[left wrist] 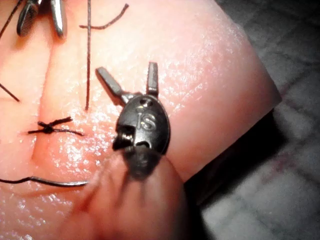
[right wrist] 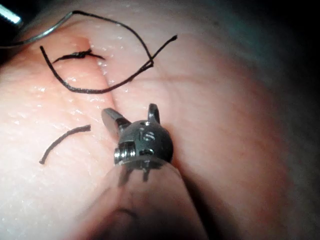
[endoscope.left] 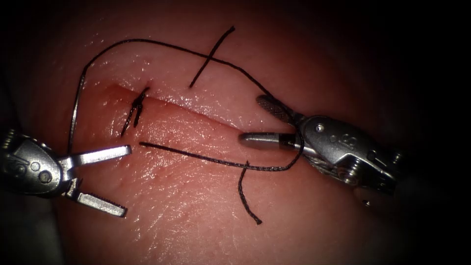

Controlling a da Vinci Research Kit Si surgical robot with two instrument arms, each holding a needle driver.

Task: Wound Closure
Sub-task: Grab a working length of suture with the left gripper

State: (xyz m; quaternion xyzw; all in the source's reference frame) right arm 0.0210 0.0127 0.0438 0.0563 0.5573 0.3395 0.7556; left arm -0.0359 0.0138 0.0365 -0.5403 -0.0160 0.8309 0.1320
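Note:
The tissue has a slanting cut with one tied knot across its left end. The curved needle lies free on the surface past that end, not in the tissue. Its lower end is close to the hinge of my left tool, whose jaws are open and hold nothing. The black thread arcs from the needle over the tissue, passes the open jaws of my right tool, then trails back left. The left wrist view has the left tool, the knot and the needle.
Two cut ends of thread lie loose, one above the cut and one below it. The right wrist view has the right tool, the knot and a loose cut piece. A pale grey patterned surface lies beyond the tissue's edge.

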